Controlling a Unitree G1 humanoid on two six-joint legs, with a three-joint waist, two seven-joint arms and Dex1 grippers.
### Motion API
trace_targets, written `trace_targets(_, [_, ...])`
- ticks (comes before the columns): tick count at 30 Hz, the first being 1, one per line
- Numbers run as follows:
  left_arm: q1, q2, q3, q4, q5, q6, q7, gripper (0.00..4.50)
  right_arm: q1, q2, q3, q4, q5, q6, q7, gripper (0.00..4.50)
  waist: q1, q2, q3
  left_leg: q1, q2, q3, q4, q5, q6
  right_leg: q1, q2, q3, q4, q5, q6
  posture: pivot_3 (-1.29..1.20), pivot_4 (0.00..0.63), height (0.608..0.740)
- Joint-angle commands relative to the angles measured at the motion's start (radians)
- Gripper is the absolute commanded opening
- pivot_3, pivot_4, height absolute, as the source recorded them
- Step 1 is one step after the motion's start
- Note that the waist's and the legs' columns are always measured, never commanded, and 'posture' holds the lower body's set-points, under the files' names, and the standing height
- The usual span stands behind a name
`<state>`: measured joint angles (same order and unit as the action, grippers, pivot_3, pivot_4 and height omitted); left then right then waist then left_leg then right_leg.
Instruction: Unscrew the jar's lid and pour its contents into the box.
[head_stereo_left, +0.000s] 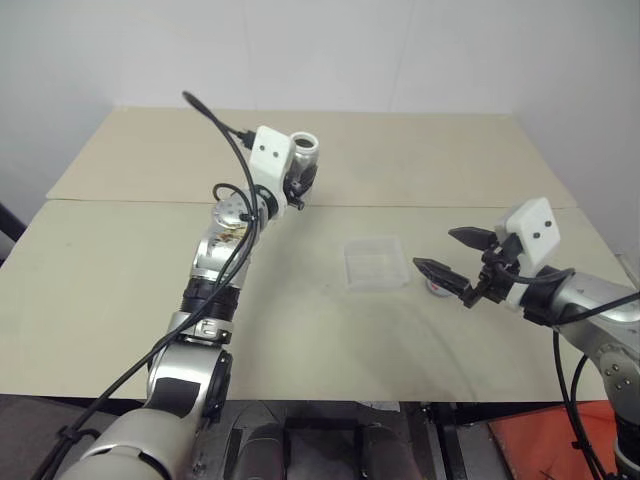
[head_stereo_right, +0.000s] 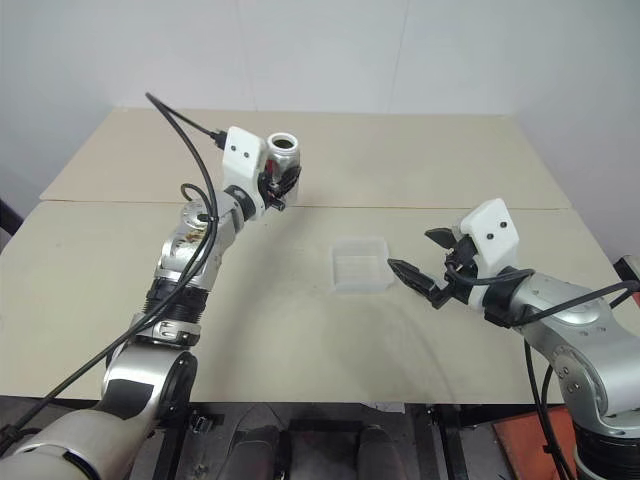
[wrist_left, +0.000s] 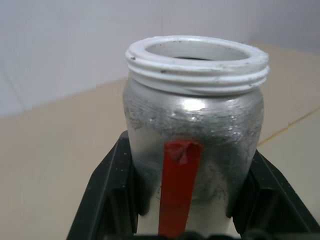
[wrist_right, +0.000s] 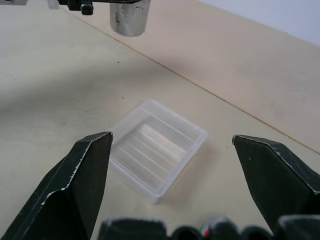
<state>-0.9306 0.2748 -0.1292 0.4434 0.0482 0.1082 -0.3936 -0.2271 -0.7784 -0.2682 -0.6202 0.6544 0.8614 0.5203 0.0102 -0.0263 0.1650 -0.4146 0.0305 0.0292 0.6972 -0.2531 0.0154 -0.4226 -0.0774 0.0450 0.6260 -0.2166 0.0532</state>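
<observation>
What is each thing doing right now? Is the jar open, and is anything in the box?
jar: upright, lid off, mouth open, held up above the table.
box: flat on the table, looks empty.
lid: seems to lie on the table under the right tool, mostly hidden.
left tool: shut on the jar.
right tool: open, holding nothing, beside the box.

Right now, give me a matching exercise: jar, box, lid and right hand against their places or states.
1. jar
2. box
3. lid
4. right hand

A. open, holding nothing
B. flat on the table, between the arms
C. held upright, mouth uncovered
D. on the table under the open fingers

Pairs: 1-C, 2-B, 3-D, 4-A
</observation>
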Motion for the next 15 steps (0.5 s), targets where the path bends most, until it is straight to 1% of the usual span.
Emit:
trace_targets(1, [-0.108, 0.057, -0.126, 0.09, 0.166, -0.318, -0.024, 1.91, -0.023, -0.002, -0.02, -0.017, 0.018, -0.009, 0.002, 4.45, 0.003, 0.0, 0.0, 0.0, 0.0, 0.0, 0.0, 0.0, 0.0, 0.0, 0.0, 0.0, 0.0, 0.0, 0.0, 0.0, 0.15, 0.74])
trace_targets(2, [-0.142, 0.082, -0.171, 0.133, 0.228, -0.413, -0.015, 1.91, -0.024, -0.002, -0.019, -0.018, 0.017, -0.01, 0.002, 4.45, 0.004, 0.0, 0.0, 0.0, 0.0, 0.0, 0.0, 0.0, 0.0, 0.0, 0.0, 0.0, 0.0, 0.0, 0.0, 0.0, 0.15, 0.74])
trace_targets(5, [-0.279, 0.166, -0.37, 0.277, 0.533, -0.675, 0.127, 1.91, -0.029, 0.0, -0.015, -0.019, 0.016, -0.012, 0.0, 4.45, 0.004, 0.0, 0.0, -0.001, -0.001, 0.0, 0.0, 0.0, 0.0, 0.0, 0.0, 0.0, -0.002, 0.0, 0.0, 0.0, 0.15, 0.74])
trace_targets(8, [-0.398, 0.161, -0.49, 0.4, 0.701, -0.806, 0.245, 1.91, -0.029, 0.003, -0.011, -0.019, 0.011, -0.014, -0.001, 4.45, 0.006, 0.0, 0.0, -0.001, -0.001, 0.001, 0.0, 0.0, 0.0, 0.001, 0.0, 0.0, -0.002, 0.0, 0.0, 0.0, 0.15, 0.74])
trace_targets(12, [-0.507, 0.145, -0.658, 0.475, 0.951, -0.878, 0.446, 1.91, -0.028, 0.008, -0.01, -0.025, 0.006, -0.013, -0.01, 4.45, 0.004, -0.001, 0.0, -0.001, -0.001, 0.001, 0.0, 0.0, 0.0, 0.0, 0.0, 0.0, -0.002, 0.0, 0.0, 0.0, 0.15, 0.74])
trace_targets(15, [-0.573, 0.117, -0.828, 0.507, 1.186, -0.803, 0.616, 1.91, -0.017, 0.014, -0.025, -0.049, 0.014, -0.006, -0.026, 4.45, 0.002, -0.001, 0.0, -0.001, -0.001, 0.001, 0.0, 0.0, 0.0, -0.001, 0.0, 0.0, -0.001, 0.0, 0.0, 0.0, 0.15, 0.74])
